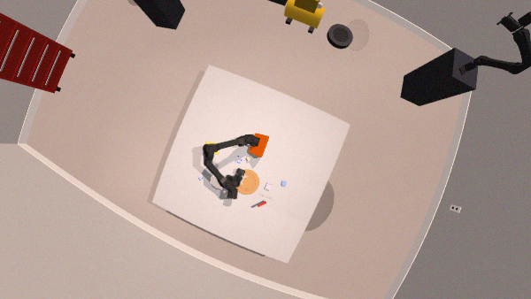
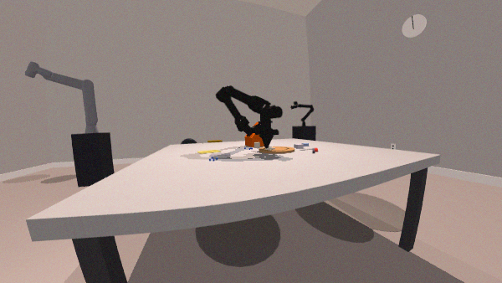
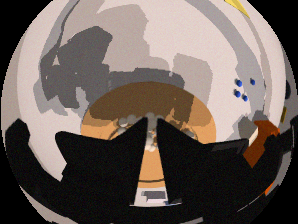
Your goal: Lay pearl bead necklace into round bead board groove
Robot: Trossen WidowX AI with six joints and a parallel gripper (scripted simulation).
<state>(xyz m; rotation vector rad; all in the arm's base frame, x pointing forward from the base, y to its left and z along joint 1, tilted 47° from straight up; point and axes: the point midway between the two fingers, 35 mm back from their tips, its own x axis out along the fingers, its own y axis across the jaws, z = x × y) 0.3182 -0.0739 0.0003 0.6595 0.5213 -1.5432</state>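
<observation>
Gripper (image 1: 242, 176) (image 2: 267, 146) (image 3: 152, 121) clenching the pearl bead necklace (image 1: 245, 177) (image 3: 123, 122), its tips pointing down over the round bead board (image 1: 252, 183) (image 2: 283, 148) (image 3: 151, 167)!

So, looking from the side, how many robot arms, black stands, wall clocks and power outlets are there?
Robot arms: 3
Black stands: 2
Wall clock: 1
Power outlet: 1
Total: 7

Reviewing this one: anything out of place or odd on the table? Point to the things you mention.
Two small scatters of blue bits (image 1: 239, 159) (image 2: 213, 159) (image 3: 239, 83) lie loose beside the arm, one on each side, which may be a spill or just clutter. Nothing looks visibly broken.
</observation>
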